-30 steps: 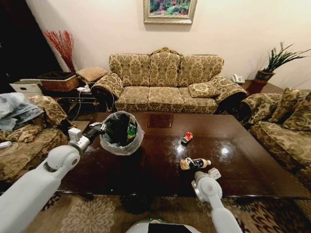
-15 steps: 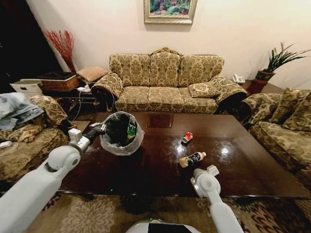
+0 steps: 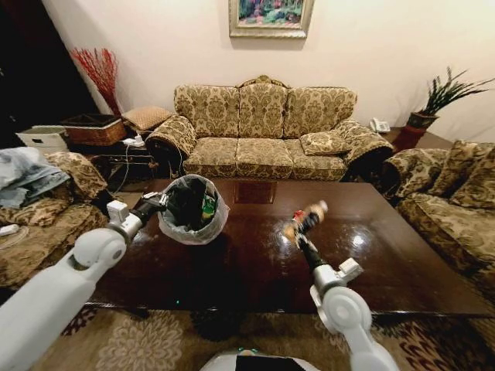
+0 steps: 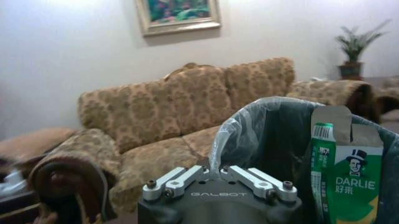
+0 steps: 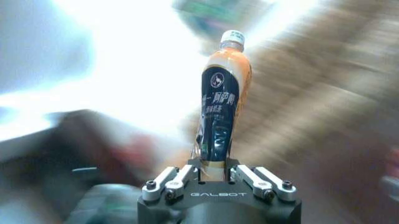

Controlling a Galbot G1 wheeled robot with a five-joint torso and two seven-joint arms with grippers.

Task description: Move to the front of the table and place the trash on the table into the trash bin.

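Observation:
My right gripper (image 3: pixel 301 236) is shut on the tan bottle (image 3: pixel 307 219), which it holds up above the middle of the dark brown table (image 3: pixel 387 259). In the right wrist view the bottle (image 5: pixel 221 107) stands upright between the fingers of the right gripper (image 5: pixel 215 178), with its pale cap on top. A crushed red can (image 3: pixel 295 215) lies on the table just behind the bottle and is partly hidden by it. My left gripper (image 3: pixel 151 205) is shut on the rim of the trash bin (image 3: pixel 192 210) at the table's left. In the left wrist view the left gripper (image 4: pixel 218 179) pinches the bag-lined trash bin (image 4: pixel 274 135), and a green box (image 4: pixel 349 186) stands inside it.
A patterned sofa (image 3: pixel 263 131) stands beyond the table, with armchairs on the left (image 3: pixel 46 216) and the right (image 3: pixel 456 209). A woven basket (image 3: pixel 93 130) sits on a side table at the back left. A potted plant (image 3: pixel 433 104) is at the back right.
My right gripper has lifted the bottle off the table and carried it up and away from me, towards the red can. The left arm and the bin have barely moved.

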